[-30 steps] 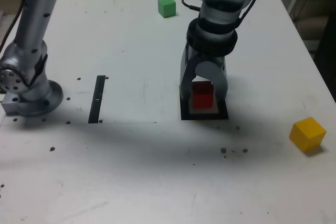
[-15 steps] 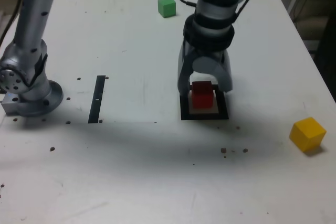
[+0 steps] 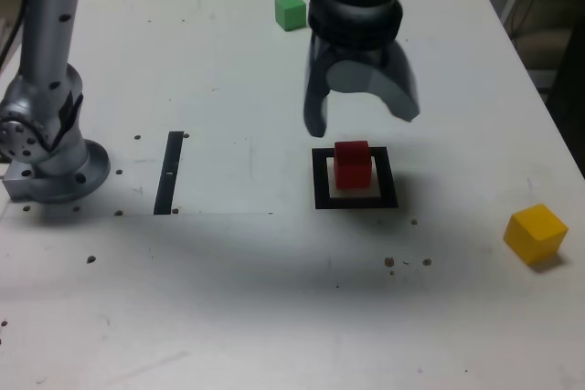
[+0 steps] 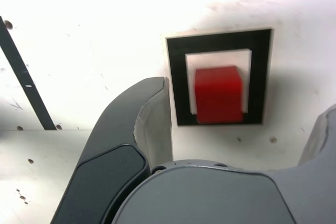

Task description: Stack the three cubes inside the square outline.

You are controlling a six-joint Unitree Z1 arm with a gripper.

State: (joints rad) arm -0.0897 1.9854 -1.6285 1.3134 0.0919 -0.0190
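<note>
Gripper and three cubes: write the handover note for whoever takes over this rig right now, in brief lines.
Gripper: open, empty, above the square outline and clear of the red cube.
Red cube: standing inside the square outline.
Yellow cube: on the table, toward the exterior view's right edge.
Green cube: on the table, near the exterior view's top.
Done: red cube placed as the base.
Left: stack yellow and green on it; the pictures don't settle which goes first.
</note>
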